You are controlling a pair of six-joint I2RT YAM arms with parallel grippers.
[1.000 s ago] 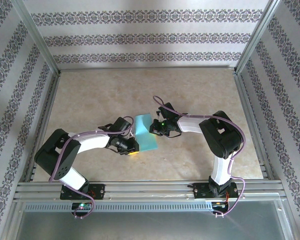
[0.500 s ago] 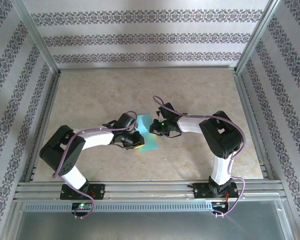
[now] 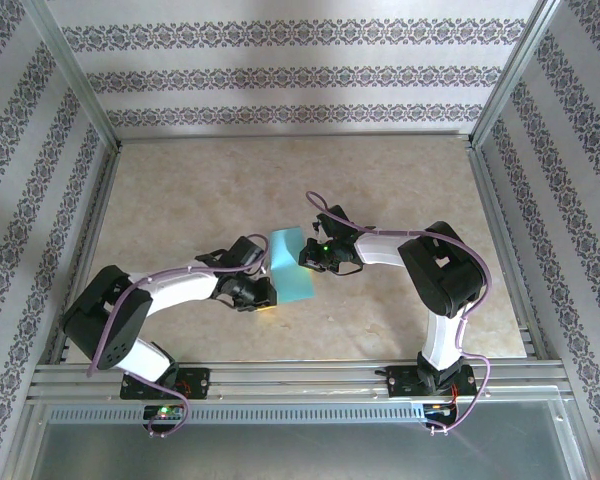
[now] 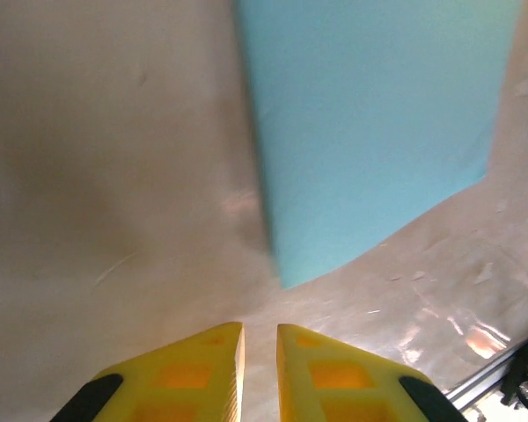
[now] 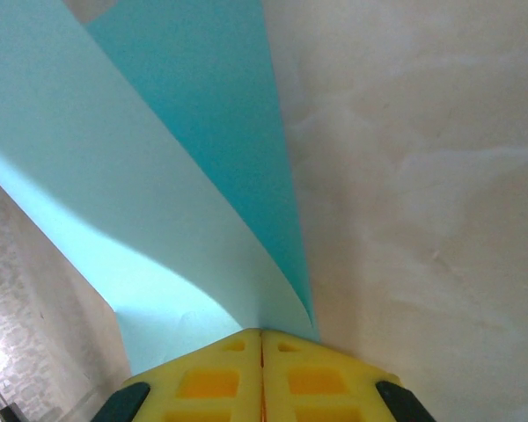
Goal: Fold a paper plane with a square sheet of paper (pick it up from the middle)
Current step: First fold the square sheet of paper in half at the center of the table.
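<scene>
My table (image 3: 380, 180), a pale marbled surface, spreads out under both of my arms. My right arm (image 3: 440, 275) bends in from the right and my left arm (image 3: 180, 285) from the left, and their ends come close together near the middle. The square sheet of paper (image 3: 292, 268) sits between my two tools, plain teal and curled rather than flat.

My right gripper (image 5: 262, 338) has its yellow fingers pressed together on the sheet's edge. From those tips the paper fans out ahead and to the left, one face pale and the other a deeper teal.

My left gripper (image 4: 260, 332) is over bare table, its fingers a narrow slit apart with nothing between them. The sheet's near corner shows just ahead of its tips, slightly to the right, not touching.
</scene>
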